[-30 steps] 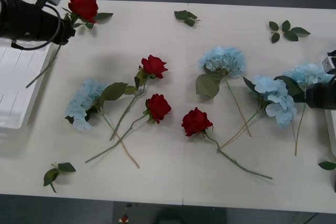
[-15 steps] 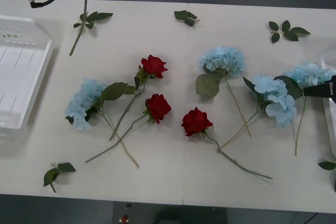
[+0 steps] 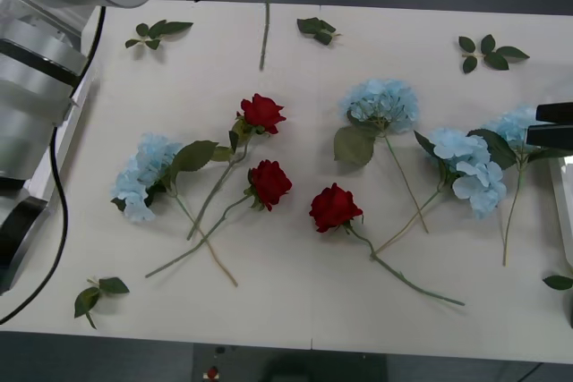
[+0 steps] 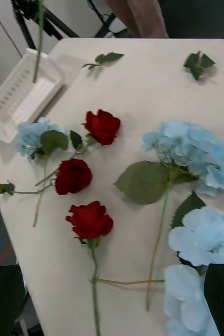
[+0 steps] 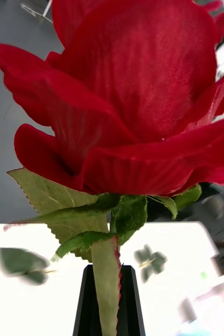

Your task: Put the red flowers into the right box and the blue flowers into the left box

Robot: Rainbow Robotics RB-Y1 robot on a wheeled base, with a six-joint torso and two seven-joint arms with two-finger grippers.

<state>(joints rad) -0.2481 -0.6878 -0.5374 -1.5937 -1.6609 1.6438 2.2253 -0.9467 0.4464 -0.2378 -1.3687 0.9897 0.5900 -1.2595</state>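
Above the far left of the surface (image 3: 295, 319), the left arm is raised; in the left wrist view its left hand (image 5: 109, 302) has black fingers pressed together on the stem of a held rose (image 5: 138, 100), whose head stands directly over the hand with serrated leaves just beneath it. From the front view, the thin stem of that rose (image 3: 264, 20) hangs down over the far edge of the surface, apart from everything lying there. Three more red flowers (image 3: 262, 112) lie mid-surface: one beside a leaf, one (image 3: 269, 182) just nearer, one (image 3: 334, 207) to the right of that, stems running toward the near edge. Blue flowers: one cluster (image 3: 143, 174) lies left of the roses with its stem crossing a rose stem; one (image 3: 382, 102) lies right of centre; two more (image 3: 469, 170) lie at the right, close together. Right hand (image 3: 551, 124) sits at the right edge, black fingers level and spread open well above the outermost blue cluster (image 3: 517, 124). Right box (image 3: 564, 212) shows as a white rim at the right edge, just beyond that hand. Left box (image 4: 22, 97) lies at the surface's left end, well apart from the right hand. Loose leaf sprigs (image 3: 489, 51) lie scattered near the edges.
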